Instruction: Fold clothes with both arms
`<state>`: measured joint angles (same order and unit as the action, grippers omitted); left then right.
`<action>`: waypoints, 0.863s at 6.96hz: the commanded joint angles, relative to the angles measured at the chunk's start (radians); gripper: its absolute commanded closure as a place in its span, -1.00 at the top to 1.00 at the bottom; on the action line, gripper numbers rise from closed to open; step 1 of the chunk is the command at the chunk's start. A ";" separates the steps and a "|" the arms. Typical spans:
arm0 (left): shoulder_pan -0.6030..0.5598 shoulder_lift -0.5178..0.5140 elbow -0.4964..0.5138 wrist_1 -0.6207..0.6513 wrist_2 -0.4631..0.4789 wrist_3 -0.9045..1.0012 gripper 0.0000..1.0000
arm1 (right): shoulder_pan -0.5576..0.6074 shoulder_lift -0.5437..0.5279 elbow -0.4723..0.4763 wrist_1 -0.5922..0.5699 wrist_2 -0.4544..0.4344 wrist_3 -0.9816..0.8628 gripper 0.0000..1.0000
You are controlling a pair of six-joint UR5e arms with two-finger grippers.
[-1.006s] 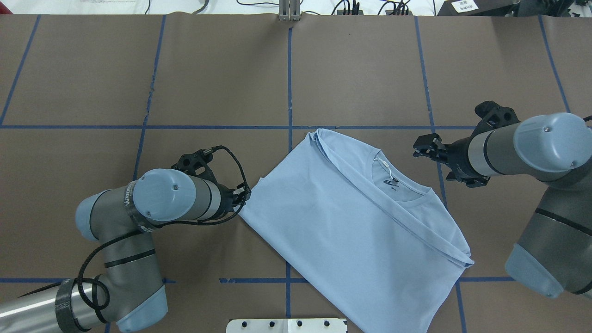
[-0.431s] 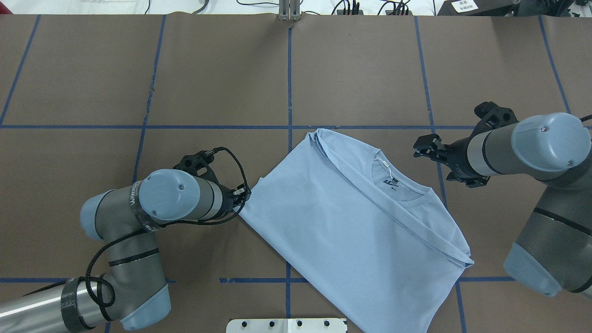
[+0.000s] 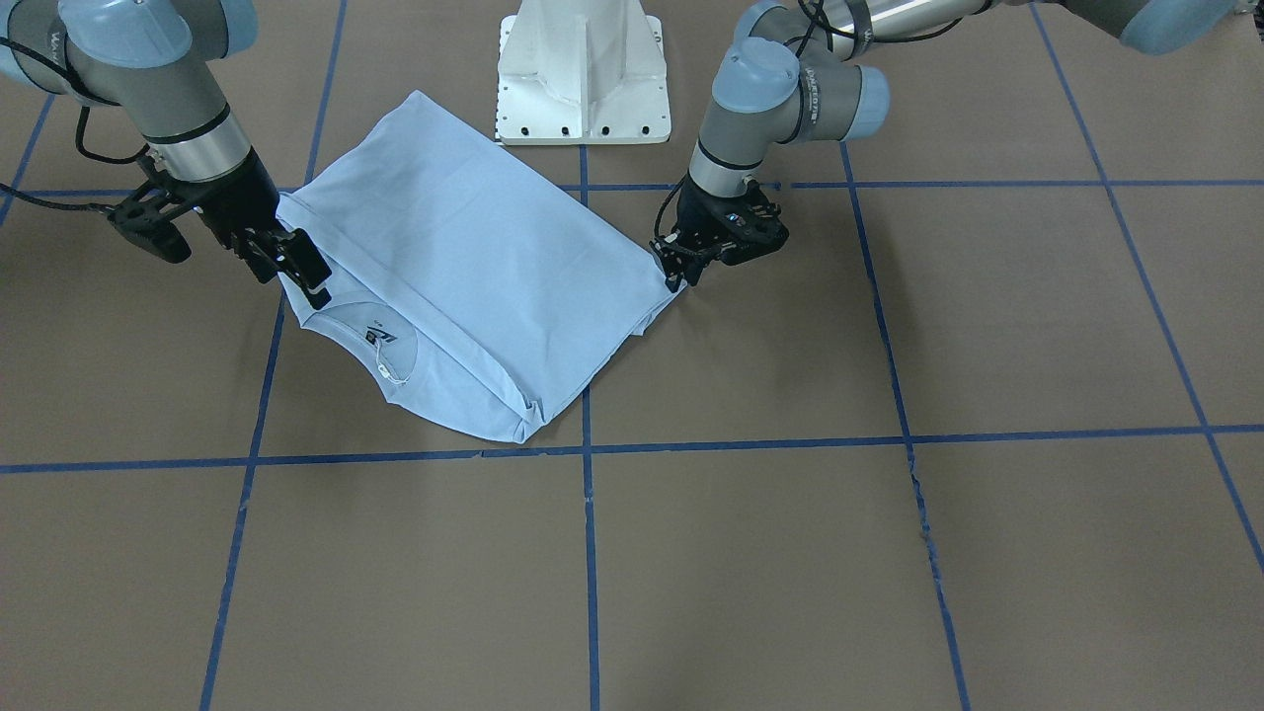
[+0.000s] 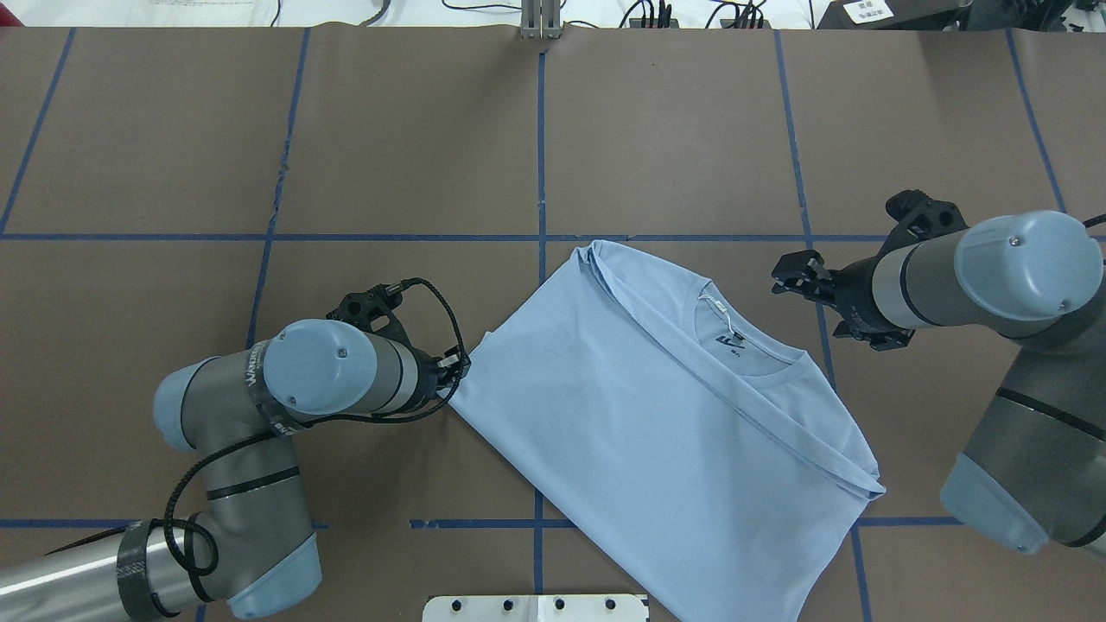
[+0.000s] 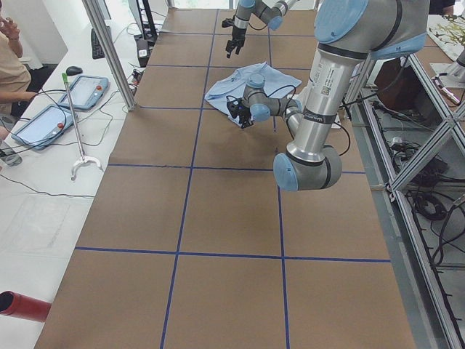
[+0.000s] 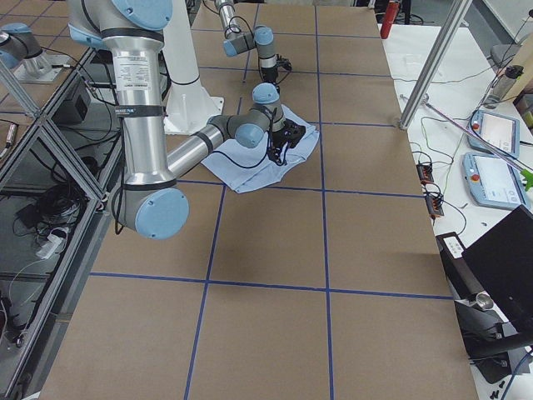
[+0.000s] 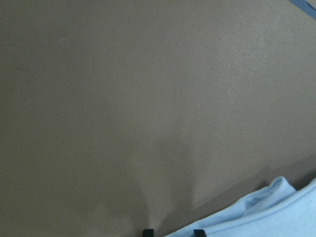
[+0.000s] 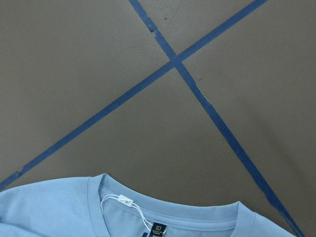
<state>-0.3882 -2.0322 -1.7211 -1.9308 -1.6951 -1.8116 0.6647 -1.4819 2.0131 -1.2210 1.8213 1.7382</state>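
Observation:
The light blue T-shirt (image 4: 657, 415) lies folded and slanted on the brown table, collar and white neck tag (image 4: 713, 302) facing up; its chest print is hidden. My left gripper (image 4: 455, 367) is low at the shirt's left corner and part open at its edge. In the left wrist view the fingertips (image 7: 146, 231) flank the cloth (image 7: 266, 217). My right gripper (image 4: 785, 276) is open and empty, just beyond the collar. The front view shows it (image 3: 296, 267) beside the shirt (image 3: 474, 247). The right wrist view shows the collar (image 8: 163, 212) and no fingers.
The white pedestal base (image 3: 583, 69) stands at the table's near edge behind the shirt. Blue tape lines (image 4: 540, 147) grid the brown table. A metal post (image 4: 540, 22) stands at the far edge. Tablets (image 5: 43, 120) lie on a side bench.
My left arm's elbow has shifted slightly to the right while its gripper stays at the shirt corner. The right arm and the shirt have barely moved.

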 commanded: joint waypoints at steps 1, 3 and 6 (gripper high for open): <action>0.002 -0.005 0.009 0.001 0.000 0.000 -0.39 | 0.000 0.005 -0.005 0.000 0.001 0.001 1.00; -0.001 -0.017 0.002 0.003 -0.002 0.006 -1.00 | 0.000 0.015 -0.014 0.000 0.001 0.001 1.00; -0.085 -0.014 -0.011 0.004 -0.003 0.119 -1.00 | 0.000 0.018 -0.022 0.000 0.001 0.001 1.00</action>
<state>-0.4247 -2.0478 -1.7272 -1.9273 -1.6975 -1.7683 0.6642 -1.4642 1.9942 -1.2210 1.8224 1.7395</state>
